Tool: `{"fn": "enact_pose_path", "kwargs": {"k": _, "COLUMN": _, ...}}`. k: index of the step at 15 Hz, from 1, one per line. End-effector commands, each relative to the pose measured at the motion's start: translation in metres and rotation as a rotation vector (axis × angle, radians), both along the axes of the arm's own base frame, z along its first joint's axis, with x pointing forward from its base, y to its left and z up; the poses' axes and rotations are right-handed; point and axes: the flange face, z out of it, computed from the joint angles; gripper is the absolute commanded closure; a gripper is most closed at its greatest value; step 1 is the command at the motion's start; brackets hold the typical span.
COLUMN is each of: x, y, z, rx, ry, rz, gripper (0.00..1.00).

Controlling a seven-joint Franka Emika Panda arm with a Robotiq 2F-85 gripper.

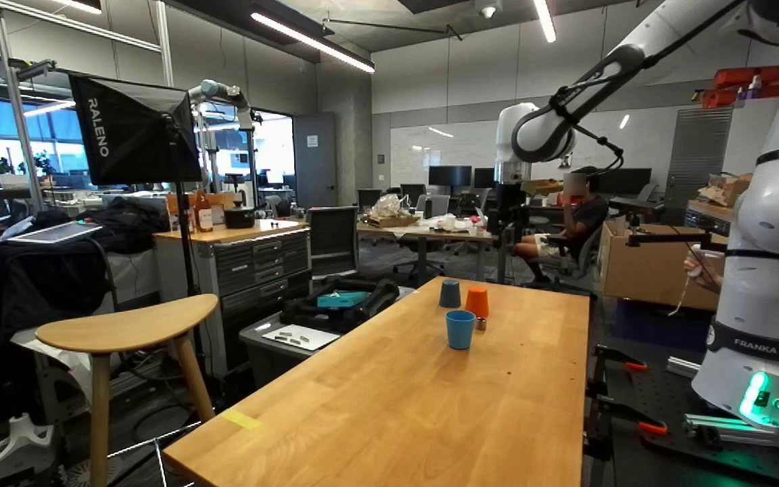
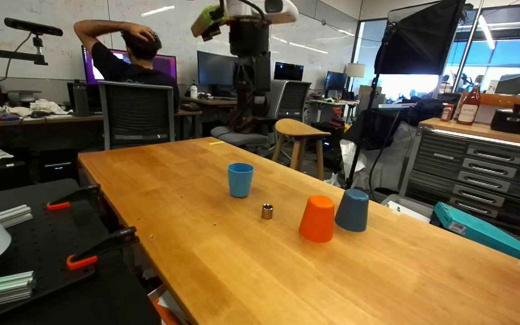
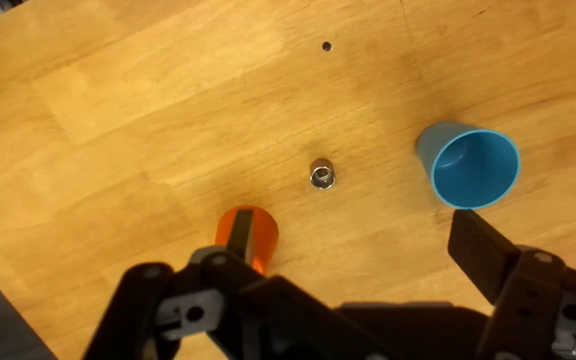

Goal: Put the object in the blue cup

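Hovering over the long wooden table (image 3: 158, 115): the black two-fingered gripper (image 3: 353, 215), spread wide!
And down there, the small hollow shiny metal cylinder (image 3: 322, 173) stands between the upright light-blue tapered cup (image 2: 240, 184) and the upturned orange tapered cup (image 2: 317, 220), apart from both.

The gripper's (image 3: 353, 213) finger (image 3: 240, 231) partly hides the orange cup (image 3: 267, 231) in the wrist view, while in an exterior view a seated person's (image 1: 589, 213) face (image 1: 574, 187) is blurred and the top edge crops the arm (image 1: 623, 61).
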Motion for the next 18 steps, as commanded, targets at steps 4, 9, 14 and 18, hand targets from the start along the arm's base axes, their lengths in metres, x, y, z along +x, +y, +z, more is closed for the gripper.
{"fn": "enact_pose_path", "kwargs": {"k": 4, "x": 0.039, "y": -0.033, "z": -0.063, "rx": 0.058, "ry": 0.072, "rz": -0.106, "gripper": 0.00}}
{"fn": "enact_pose_path", "kwargs": {"k": 9, "x": 0.071, "y": -0.035, "z": -0.143, "rx": -0.040, "ry": 0.126, "rz": -0.204, "gripper": 0.00}}
{"fn": "enact_pose_path", "kwargs": {"k": 14, "x": 0.075, "y": -0.019, "z": -0.206, "rx": -0.058, "ry": 0.136, "rz": -0.283, "gripper": 0.00}}
{"fn": "enact_pose_path", "kwargs": {"k": 18, "x": 0.076, "y": -0.005, "z": -0.232, "rx": -0.055, "ry": 0.098, "rz": -0.314, "gripper": 0.00}}
